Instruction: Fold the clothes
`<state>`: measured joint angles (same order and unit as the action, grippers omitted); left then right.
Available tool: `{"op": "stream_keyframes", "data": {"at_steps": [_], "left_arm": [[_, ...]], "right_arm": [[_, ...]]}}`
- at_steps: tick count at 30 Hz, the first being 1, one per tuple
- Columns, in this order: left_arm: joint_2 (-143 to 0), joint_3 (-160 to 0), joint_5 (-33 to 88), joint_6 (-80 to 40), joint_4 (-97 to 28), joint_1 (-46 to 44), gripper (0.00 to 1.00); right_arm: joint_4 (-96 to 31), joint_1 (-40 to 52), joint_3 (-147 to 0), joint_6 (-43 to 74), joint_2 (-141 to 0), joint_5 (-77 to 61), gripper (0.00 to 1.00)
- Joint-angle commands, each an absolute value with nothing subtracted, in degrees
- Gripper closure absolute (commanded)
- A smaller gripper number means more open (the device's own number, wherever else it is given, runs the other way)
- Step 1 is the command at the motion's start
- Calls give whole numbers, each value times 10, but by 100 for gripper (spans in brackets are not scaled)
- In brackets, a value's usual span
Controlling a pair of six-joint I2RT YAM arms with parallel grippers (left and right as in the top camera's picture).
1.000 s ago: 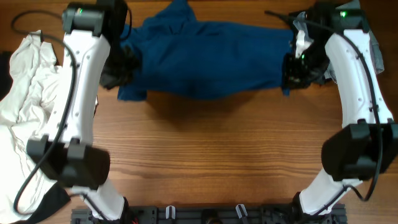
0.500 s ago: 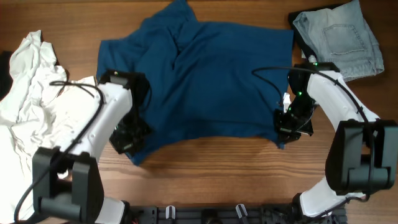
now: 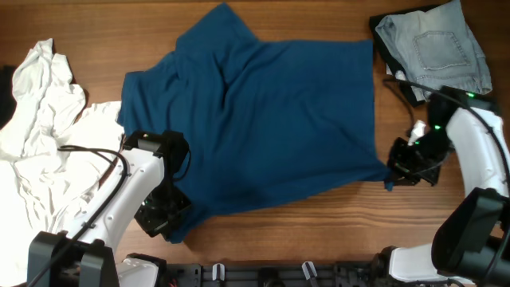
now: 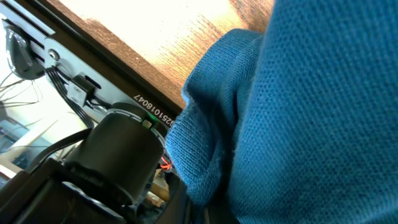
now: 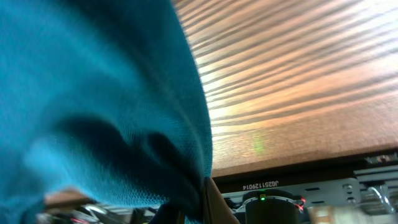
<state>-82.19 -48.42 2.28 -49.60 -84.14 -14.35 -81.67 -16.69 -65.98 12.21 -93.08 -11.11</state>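
A black mounting rail (image 3: 263, 275) runs along the table's near edge, closest to the arm bases. The table (image 3: 319, 227) is brown wood with straight grain, and the right wrist view shows a bright glare across it.

Just past that bare strip, the left gripper (image 3: 163, 222) is clamped tight on the near-left hem corner of the deep-blue T-shirt (image 3: 271, 119). The right gripper (image 3: 396, 174) is pinched closed on the near-right hem corner. Both wrist views are filled with bunched blue knit at the fingers.

From the two grippers the T-shirt spreads away across the wood. It lies mostly flat with shallow diagonal creases, and one sleeve points toward the far edge.

Beyond the left gripper and out to its left lies the crumpled white shirt (image 3: 40, 151), its edge meeting the T-shirt's side. Far beyond the right gripper sit folded pale jeans (image 3: 434, 48), pocket up, just beside the T-shirt's far corner.
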Motion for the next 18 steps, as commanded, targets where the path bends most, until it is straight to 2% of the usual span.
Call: {"op": "stream_keyframes", "data": {"at_steps": [1, 8, 14, 18], "left_arm": [[-812, -478, 32, -515, -834, -146, 96], [-812, -478, 40, -515, -833, -146, 96], [-812, -472, 57, -532, -818, -164, 96], [-813, -458, 60, -554, -785, -193, 96]], "right_arm": [[-818, -206, -657, 134, -917, -126, 96], [-831, -206, -643, 135, -917, -127, 96], [-848, -206, -618, 135, -916, -183, 96], [-801, -206, -550, 140, -913, -203, 96]]}}
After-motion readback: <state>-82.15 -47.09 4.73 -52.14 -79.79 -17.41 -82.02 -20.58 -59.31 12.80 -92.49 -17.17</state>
